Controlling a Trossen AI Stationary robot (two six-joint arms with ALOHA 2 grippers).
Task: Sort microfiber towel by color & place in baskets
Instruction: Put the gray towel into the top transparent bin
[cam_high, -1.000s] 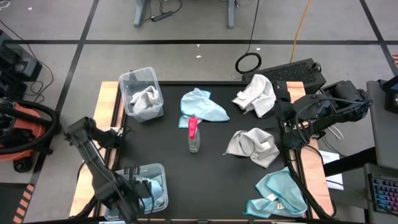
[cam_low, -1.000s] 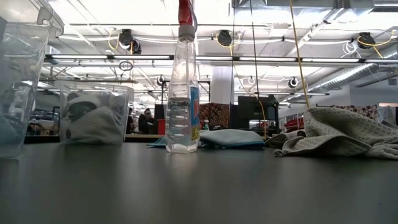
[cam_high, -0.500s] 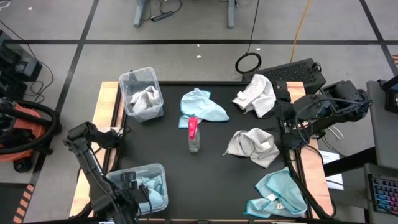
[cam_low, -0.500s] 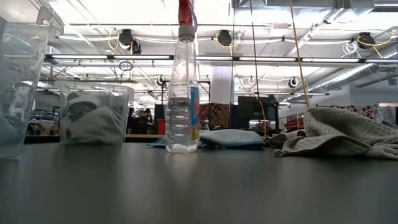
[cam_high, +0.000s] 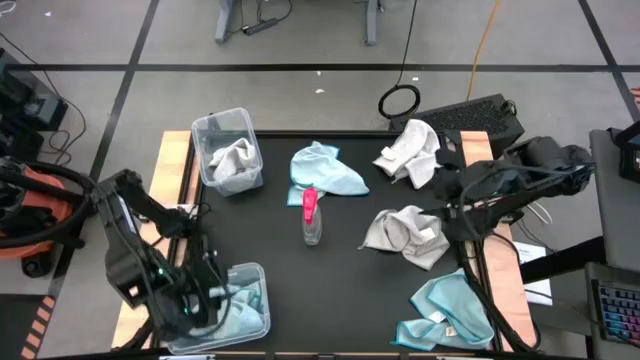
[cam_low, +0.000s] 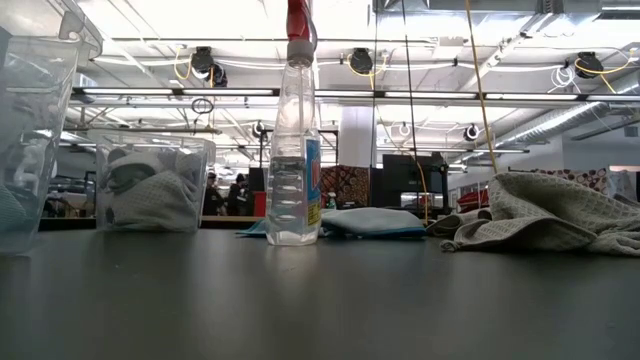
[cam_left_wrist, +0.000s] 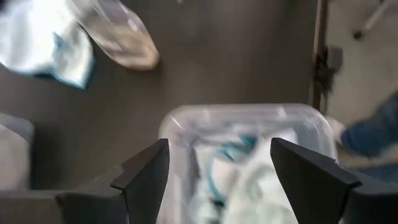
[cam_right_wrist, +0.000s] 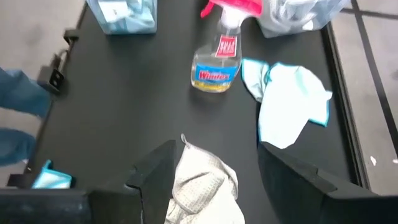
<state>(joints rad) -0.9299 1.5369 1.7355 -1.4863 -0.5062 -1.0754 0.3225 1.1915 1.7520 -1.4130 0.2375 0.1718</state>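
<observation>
Blue towels (cam_left_wrist: 242, 180) fill the near basket (cam_high: 240, 305) under the open, empty left pincer (cam_left_wrist: 217, 171).

Both pincers (cam_left_wrist: 217, 171) (cam_right_wrist: 214, 171) agape, empty.

two dark jointed arms, black cabling, flat angular matte-black fingers (cam_left_wrist: 147, 175)

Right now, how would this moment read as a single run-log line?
left gripper: open above near bin, blue towel inside | right gripper: open over grey towel | far bin: grey towel
</observation>
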